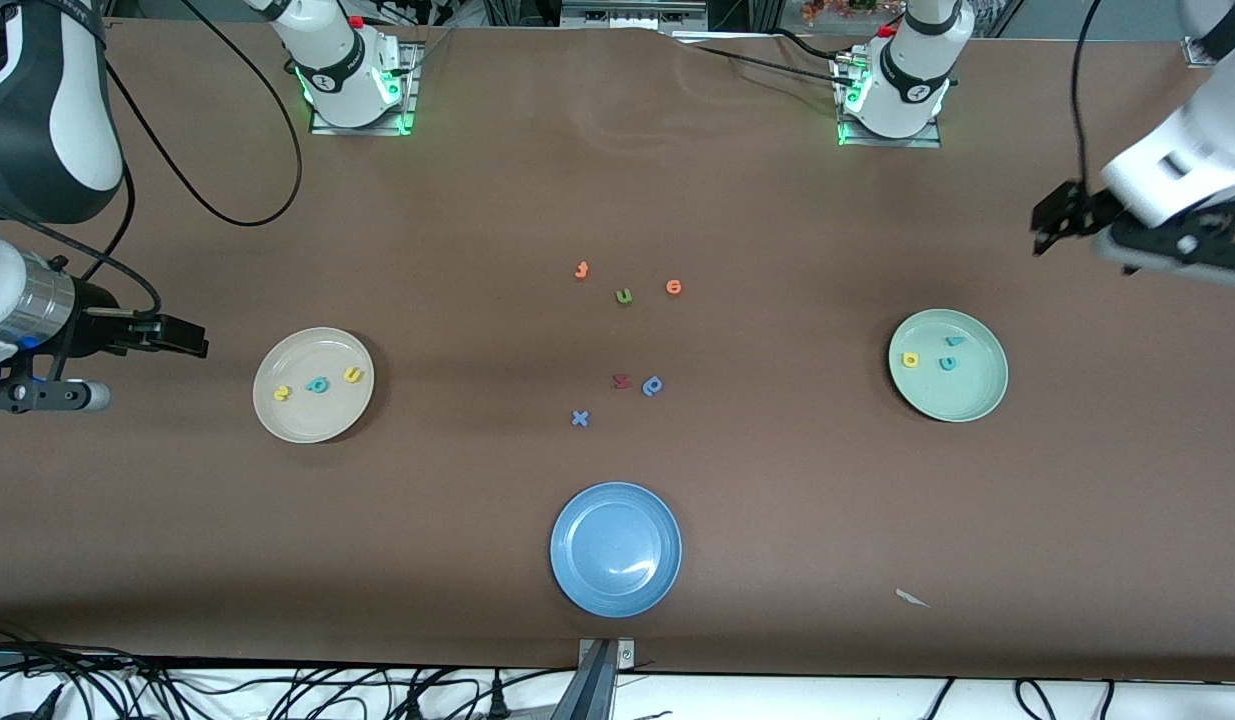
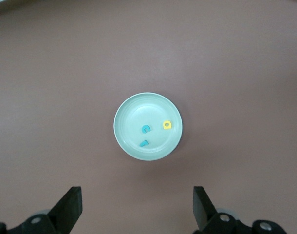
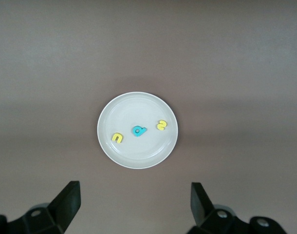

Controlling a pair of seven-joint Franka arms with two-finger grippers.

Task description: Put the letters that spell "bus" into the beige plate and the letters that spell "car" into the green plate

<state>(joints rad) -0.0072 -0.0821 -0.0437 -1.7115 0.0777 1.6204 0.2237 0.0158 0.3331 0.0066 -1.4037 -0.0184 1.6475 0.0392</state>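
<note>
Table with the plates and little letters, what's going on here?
Two robot arms are sorting foam letters into plates, and it looks finished. The beige plate holds a yellow s, teal b and yellow u; the green plate holds a teal c, yellow a and teal r. Spare letters lie mid-table, and the blue plate has no letters. The left gripper and right gripper are open, holding nothing.

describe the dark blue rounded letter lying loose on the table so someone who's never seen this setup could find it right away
Start at the blue plate, the one nearest the front camera, and look farther from the camera to the small cluster of loose letters mid-table. The dark blue rounded letter lies there beside a dark red letter, toward the left arm's end. The nearby blue cross-shaped letter is angular, and the orange and green ones lie farther off.
</note>
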